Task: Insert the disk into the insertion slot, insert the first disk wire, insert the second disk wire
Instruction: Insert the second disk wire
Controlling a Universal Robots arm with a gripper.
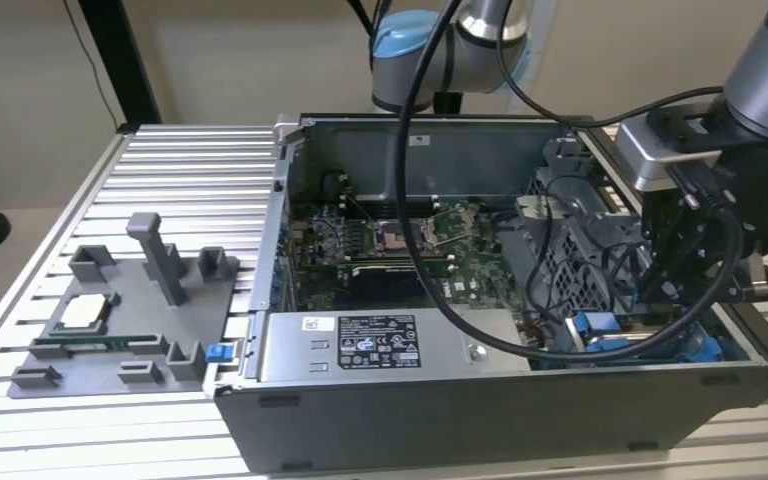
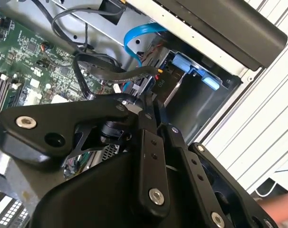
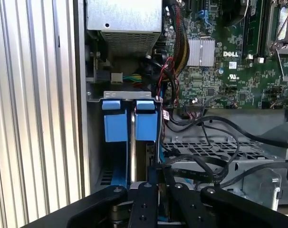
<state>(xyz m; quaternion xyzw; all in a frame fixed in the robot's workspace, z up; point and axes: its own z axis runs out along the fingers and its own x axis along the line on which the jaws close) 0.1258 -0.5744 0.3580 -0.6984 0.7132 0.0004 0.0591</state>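
Observation:
The disk sits edge-on in the insertion slot [image 3: 94,142] at the case's front corner on the exterior view's right, and the two blue tabs [image 3: 116,126] of its carrier show above it. In the second wrist view the carrier handle [image 2: 194,66] and the disk's dark connector end [image 2: 168,85] lie inside the grey bay [image 2: 196,107]. My gripper [image 2: 151,102] [image 3: 159,170] hangs right at that end, fingers pressed together. A black sleeved wire [image 2: 101,71] with red and yellow strands runs close beside it.
The arm's wrist [image 1: 704,200] reaches down into the open case. A grey box with a sticker [image 1: 384,345] fills the front. The motherboard [image 1: 398,240] lies behind it, and a perforated cage [image 1: 584,260] with loose black cables stands beside the bay. A grey fixture [image 1: 117,320] rests on the slatted table.

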